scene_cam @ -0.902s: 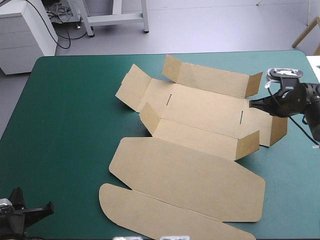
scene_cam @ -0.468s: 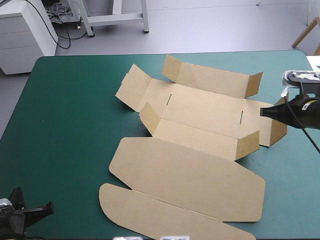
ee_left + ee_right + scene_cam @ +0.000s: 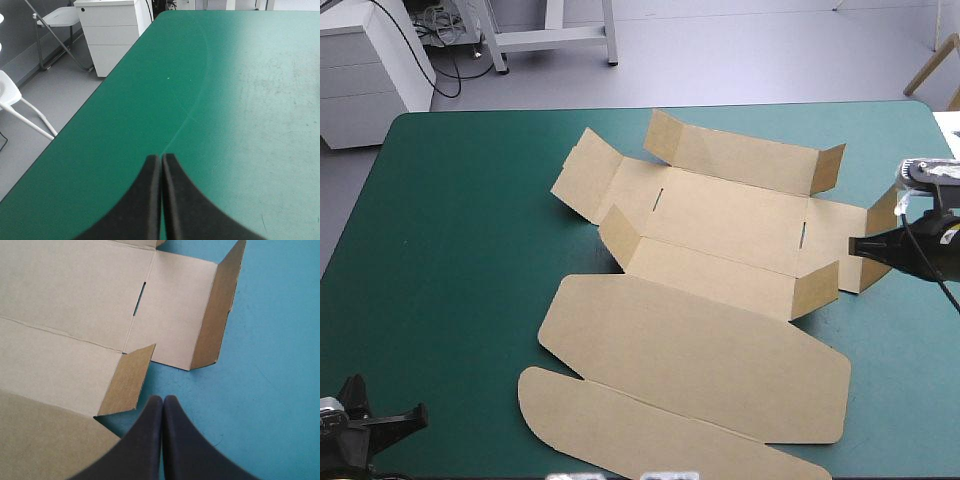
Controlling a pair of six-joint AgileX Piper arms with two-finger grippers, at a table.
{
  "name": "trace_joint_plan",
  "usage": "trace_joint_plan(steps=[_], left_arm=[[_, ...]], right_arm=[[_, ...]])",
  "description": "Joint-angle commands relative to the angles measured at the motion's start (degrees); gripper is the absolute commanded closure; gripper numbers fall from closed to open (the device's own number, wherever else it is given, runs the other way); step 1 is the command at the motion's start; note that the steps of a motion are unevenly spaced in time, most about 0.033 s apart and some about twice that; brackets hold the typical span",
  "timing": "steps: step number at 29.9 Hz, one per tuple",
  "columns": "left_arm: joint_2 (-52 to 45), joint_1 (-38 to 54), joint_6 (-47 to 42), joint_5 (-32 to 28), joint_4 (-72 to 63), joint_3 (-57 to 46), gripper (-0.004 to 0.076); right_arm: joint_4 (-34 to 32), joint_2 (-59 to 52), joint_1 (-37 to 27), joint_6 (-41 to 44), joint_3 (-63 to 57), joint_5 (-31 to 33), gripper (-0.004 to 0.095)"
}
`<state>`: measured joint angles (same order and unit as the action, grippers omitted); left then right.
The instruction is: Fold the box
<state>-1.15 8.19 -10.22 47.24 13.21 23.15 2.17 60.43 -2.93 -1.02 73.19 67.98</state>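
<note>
Box [image 3: 720, 230] lies opened out on the desk [image 3: 450, 250], from the middle toward the right edge, a brown sheet resting on the teal-green cover. Its base is flat, with two narrow slots cut in it. The far wall [image 3: 740, 155] is tilted up, and so is the near wall [image 3: 720, 275]. Short tabs stand up at their ends. The big lid [image 3: 700, 360] lies flat toward the near edge of the desk.

At the right end of the box, the end flap [image 3: 882, 235] stands raised. The right claw [image 3: 852, 245] is by the desk's right edge with its black fingers pressed together to a point, gripping nothing. In the right wrist view its tip is over bare cover, between the near wall's corner tab [image 3: 127, 380] and the raised end flap, near both and touching neither.

The left claw [image 3: 418, 413] sits at the near left corner of the desk, well apart from the box. Its fingers are also closed tight on nothing, with only bare cover ahead.
</note>
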Motion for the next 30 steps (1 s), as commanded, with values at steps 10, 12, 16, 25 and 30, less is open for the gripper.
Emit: trace_joint_plan(steps=[10, 12, 16, 25, 30], left_arm=[[-0.54, -0.19, -0.27, -4.24, 0.41, 1.46, 0.0734], [-0.54, -0.19, -0.27, -4.24, 0.41, 1.46, 0.0734], [-0.54, -0.19, -0.27, -4.24, 0.41, 1.46, 0.0734], [-0.54, -0.19, -0.27, -4.24, 0.41, 1.46, 0.0734], [-0.54, -0.19, -0.27, -4.24, 0.41, 1.46, 0.0734]], right_arm=[[3.83, -0.91, -0.45, -4.76, 1.87, 0.90, 0.0625], [3.83, -0.91, -0.45, -4.33, 1.87, 0.90, 0.0478], [3.83, -0.91, -0.45, -3.70, 1.64, 0.90, 0.0203], [4.03, 1.90, -0.45, -1.79, 1.63, 0.90, 0.0071], [4.27, 6.45, -0.45, -0.89, -1.48, -2.86, 0.0071]])
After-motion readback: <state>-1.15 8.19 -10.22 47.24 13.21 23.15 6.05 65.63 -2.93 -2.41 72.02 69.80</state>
